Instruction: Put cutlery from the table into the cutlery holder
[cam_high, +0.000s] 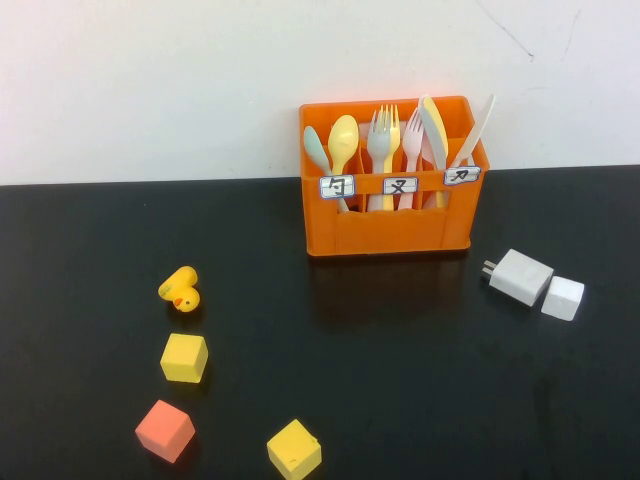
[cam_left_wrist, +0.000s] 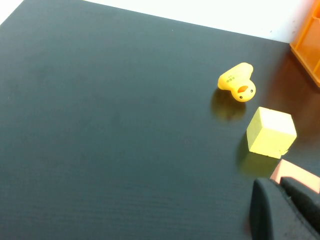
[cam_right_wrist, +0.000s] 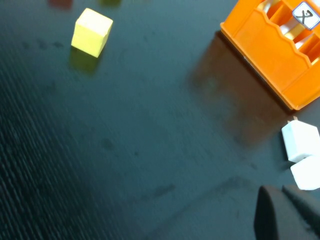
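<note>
The orange cutlery holder (cam_high: 390, 232) stands at the back of the black table (cam_high: 400, 380), against the white wall. A pale grey fork (cam_high: 378, 135) stands in its middle compartment and a pale grey knife (cam_high: 434, 128) in its right one, among yellow, mint and white pieces. No cutlery lies on the tabletop. Neither arm shows in the high view. My left gripper (cam_left_wrist: 277, 187) is shut and empty, low over the table beside the pink cube (cam_left_wrist: 300, 176). My right gripper (cam_right_wrist: 280, 192) is shut and empty, high above the table. The holder's corner shows in the right wrist view (cam_right_wrist: 270, 55).
A yellow toy duck (cam_high: 181, 290), a yellow cube (cam_high: 184, 357), a pink cube (cam_high: 165, 430) and another yellow cube (cam_high: 294, 449) lie at the front left. A white charger (cam_high: 520, 276) and a small white block (cam_high: 563, 298) lie right of the holder.
</note>
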